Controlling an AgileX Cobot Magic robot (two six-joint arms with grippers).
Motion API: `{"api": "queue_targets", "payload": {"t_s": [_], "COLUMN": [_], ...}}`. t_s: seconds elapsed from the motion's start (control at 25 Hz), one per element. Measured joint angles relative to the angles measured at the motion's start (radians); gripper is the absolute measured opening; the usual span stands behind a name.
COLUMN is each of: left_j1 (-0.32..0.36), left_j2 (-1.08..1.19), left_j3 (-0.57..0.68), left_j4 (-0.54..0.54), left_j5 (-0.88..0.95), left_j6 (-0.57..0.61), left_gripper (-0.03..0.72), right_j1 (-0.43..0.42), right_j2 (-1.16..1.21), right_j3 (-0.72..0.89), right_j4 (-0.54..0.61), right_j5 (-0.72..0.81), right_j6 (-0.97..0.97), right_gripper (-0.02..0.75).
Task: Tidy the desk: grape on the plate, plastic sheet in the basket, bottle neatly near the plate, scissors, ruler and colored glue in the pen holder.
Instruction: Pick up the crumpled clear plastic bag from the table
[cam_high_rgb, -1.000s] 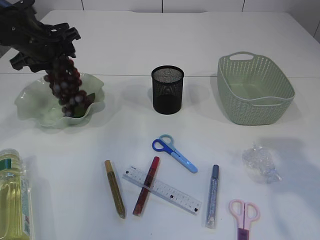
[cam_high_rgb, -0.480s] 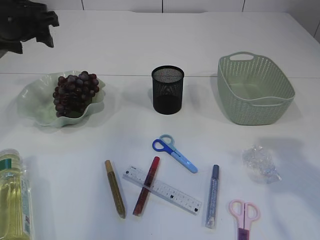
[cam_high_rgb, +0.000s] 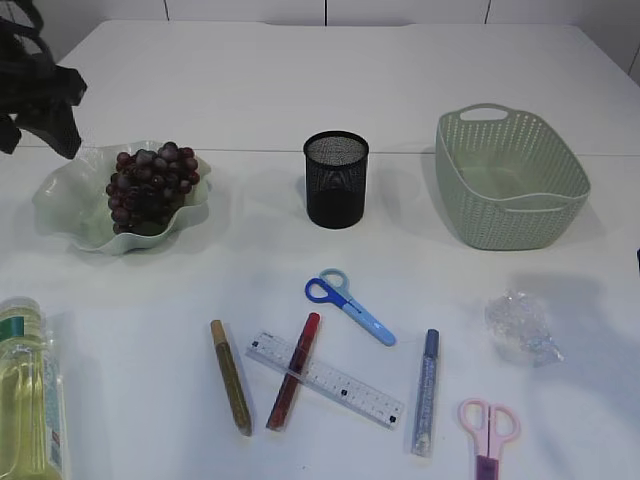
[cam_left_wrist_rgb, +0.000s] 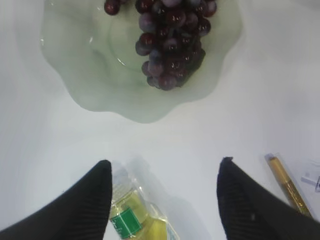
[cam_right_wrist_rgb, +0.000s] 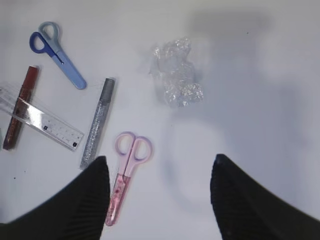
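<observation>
Purple grapes (cam_high_rgb: 150, 190) are now sitting in the green plate (cam_high_rgb: 60, 205) near the table's far left corner; a second ago they were hanging from the left gripper (cam_left_wrist_rgb: 165, 200) above it. That gripper is lifting clear over the left edge with its fingers apart and nothing between them, so the grape step looks finished.

The bottle (cam_high_rgb: 28, 395) is lying at the near left corner, well apart from the plate, and the left wrist view is looking down on it just below the plate, so it seems the likely next target for this arm.

Everything else is waiting. The plastic (cam_right_wrist_rgb: 177, 80) is resting near the right edge, outside the basket (cam_high_rgb: 510, 180). Blue scissors (cam_high_rgb: 350, 300), pink scissors (cam_high_rgb: 487, 428), the ruler (cam_high_rgb: 325, 378) and three glue sticks (cam_high_rgb: 231, 375) are lying along the near edge, none in the holder (cam_high_rgb: 335, 180). The ruler is lying across the red stick.

The right gripper (cam_right_wrist_rgb: 157, 200) is hovering above the pink scissors and plastic, fingers spread and empty.
</observation>
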Motion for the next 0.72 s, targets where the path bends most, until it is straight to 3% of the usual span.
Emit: {"api": "queue_targets", "payload": {"t_s": [0.2, 0.44, 0.72], "left_j1": [0.000, 0.000, 0.000], "left_j2": [-0.103, -0.287, -0.482], "left_j3": [0.118, 0.379, 0.506], "left_j4": [-0.009, -0.041, -0.055], "left_j5": [-0.002, -0.031, 0.041], "left_j6": [0.015, 0.017, 0.018], "left_gripper": [0.449, 0.438, 0.436], "right_j1": [0.000, 0.013, 0.178], "right_j2": [0.033, 0.137, 0.315], "right_j3": [-0.069, -0.183, -0.233], "right_j4": [0.002, -0.003, -0.155], "right_j5": [0.048, 0.098, 0.085], "right_j6": [0.002, 0.002, 0.036], "right_gripper": [0.496, 0.454, 0.447]}}
